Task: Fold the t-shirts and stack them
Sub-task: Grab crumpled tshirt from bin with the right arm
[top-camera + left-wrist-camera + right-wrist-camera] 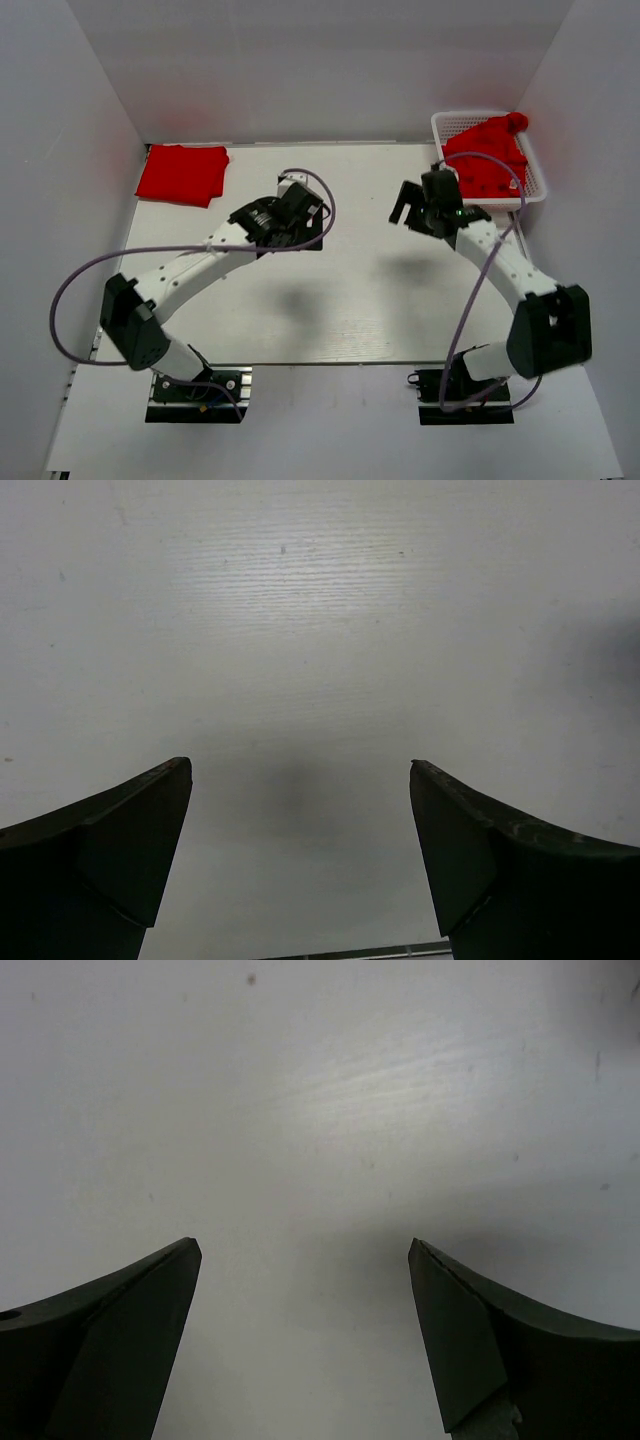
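A folded red t-shirt (182, 173) lies flat at the far left of the table. Crumpled red t-shirts (487, 158) fill the white basket at the far right. My left gripper (301, 208) hovers over the middle of the table, right of the folded shirt and apart from it. In the left wrist view it (300, 765) is open and empty over bare table. My right gripper (407, 206) hangs just left of the basket. In the right wrist view it (305, 1245) is open and empty over bare table. No shirt shows in either wrist view.
The white lattice basket (470, 114) stands in the far right corner against the wall. White walls close the table (360, 300) on the left, back and right. Purple cables loop off both arms.
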Action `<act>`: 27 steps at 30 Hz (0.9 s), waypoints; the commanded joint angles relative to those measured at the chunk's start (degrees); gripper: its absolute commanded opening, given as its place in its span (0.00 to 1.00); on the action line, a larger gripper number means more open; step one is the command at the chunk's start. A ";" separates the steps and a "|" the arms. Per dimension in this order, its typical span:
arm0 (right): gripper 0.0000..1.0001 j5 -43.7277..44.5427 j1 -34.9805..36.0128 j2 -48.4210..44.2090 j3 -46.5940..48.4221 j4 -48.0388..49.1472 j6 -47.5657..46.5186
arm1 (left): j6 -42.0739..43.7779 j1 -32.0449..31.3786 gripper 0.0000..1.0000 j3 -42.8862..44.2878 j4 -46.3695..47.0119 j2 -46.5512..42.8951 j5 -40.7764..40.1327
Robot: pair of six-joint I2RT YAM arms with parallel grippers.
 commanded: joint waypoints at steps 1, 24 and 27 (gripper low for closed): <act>0.90 3.04 -3.85 6.38 11.15 -0.72 -2.89 | 3.89 2.40 1.00 4.57 0.26 2.78 -0.21; 0.90 6.13 -33.48 53.94 67.85 3.11 -26.89 | 10.50 12.42 1.00 5.81 10.90 9.11 6.56; 0.90 3.34 -34.80 56.39 67.86 6.97 -27.25 | 10.50 12.95 1.00 5.81 11.43 10.34 7.09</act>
